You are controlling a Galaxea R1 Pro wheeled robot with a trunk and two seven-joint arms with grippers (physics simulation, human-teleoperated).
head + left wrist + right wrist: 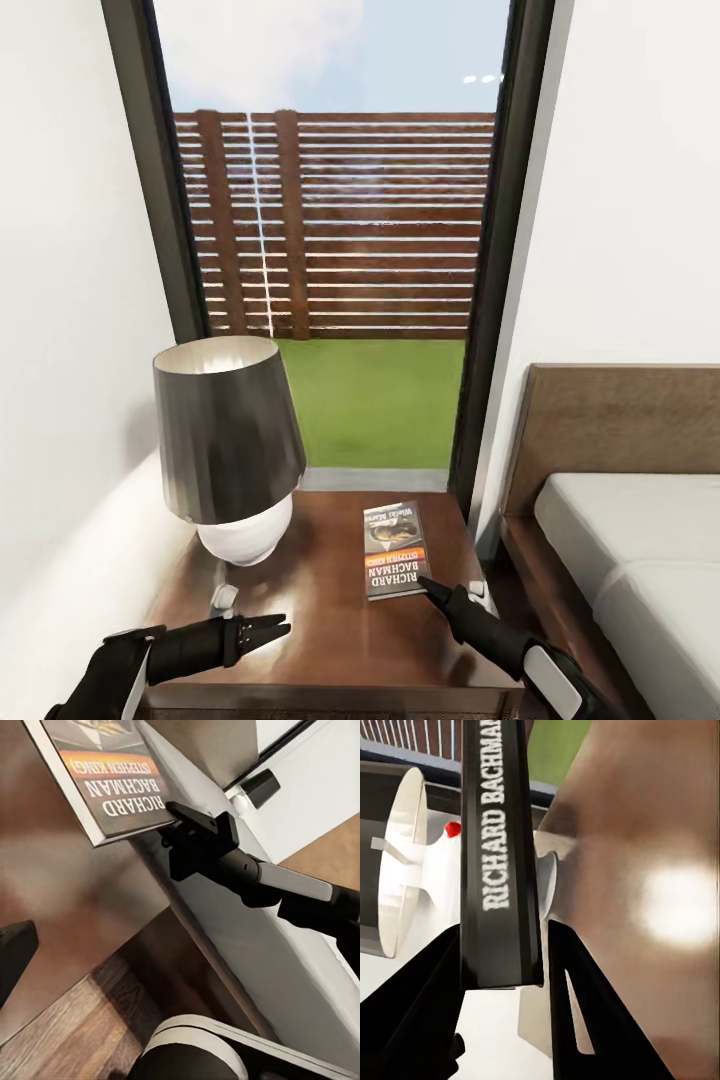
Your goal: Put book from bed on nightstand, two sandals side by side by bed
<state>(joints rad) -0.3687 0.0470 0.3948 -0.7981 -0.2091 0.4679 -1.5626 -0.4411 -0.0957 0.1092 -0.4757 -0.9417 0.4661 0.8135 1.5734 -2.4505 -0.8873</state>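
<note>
The book (395,550) has a dark cover with an orange band and is held in the air above the right half of the reddish-brown nightstand (320,640). My right gripper (428,583) is at its near right corner. In the right wrist view the two black fingers (577,990) close on either side of the book's spine (501,855). In the left wrist view that gripper (176,825) holds the book's corner (105,772) at the nightstand's edge. My left gripper (280,628) hovers open over the nightstand's near left part. The bed (620,540) stands just to the right. The sandals are out of view.
A table lamp (228,440) with a dark shade and white base takes up the nightstand's left half, with a small white piece (224,597) in front of it. Behind is a tall dark-framed window (340,250). White walls stand on both sides, and wood floor (67,1020) lies below.
</note>
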